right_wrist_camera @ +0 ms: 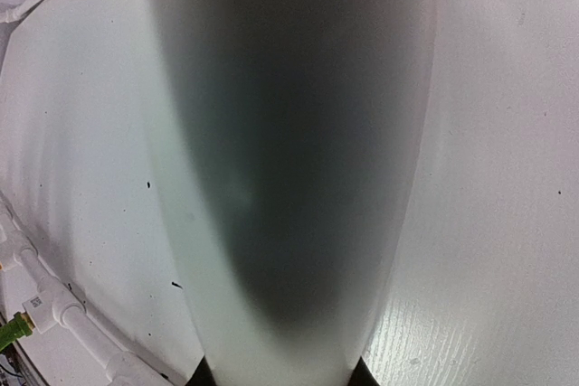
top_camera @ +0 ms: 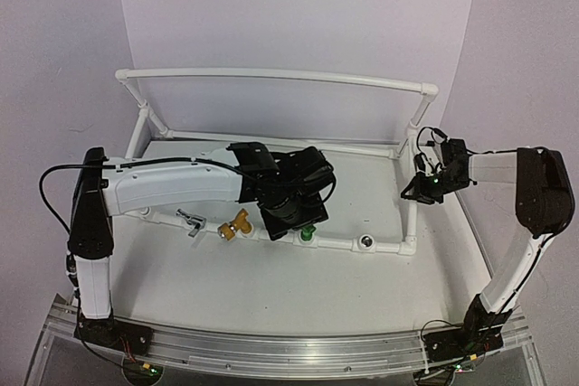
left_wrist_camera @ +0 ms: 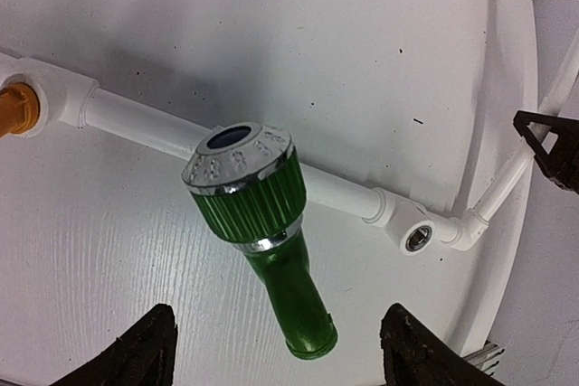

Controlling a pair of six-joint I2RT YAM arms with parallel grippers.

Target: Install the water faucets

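Note:
The green faucet (left_wrist_camera: 262, 223) stands on the white pipe frame's front bar (left_wrist_camera: 136, 119), with its silver-capped knob up and its spout pointing toward the camera; the joint with the bar is hidden. My left gripper (left_wrist_camera: 279, 312) is open, one finger on each side of the spout, touching nothing. In the top view it hangs over the green faucet (top_camera: 308, 234). The brass faucet (top_camera: 235, 225) sits in a fitting to the left and shows in the left wrist view (left_wrist_camera: 14, 108). The silver faucet (top_camera: 190, 221) is further left. My right gripper (top_camera: 421, 189) is shut on the frame's right upright post (right_wrist_camera: 280, 178).
An empty metal-lined socket (left_wrist_camera: 417, 239) sits on the front bar right of the green faucet, near the frame's corner (top_camera: 366, 242). The frame's high back rail (top_camera: 271, 76) and side bars fence the work area. The white backdrop rises behind.

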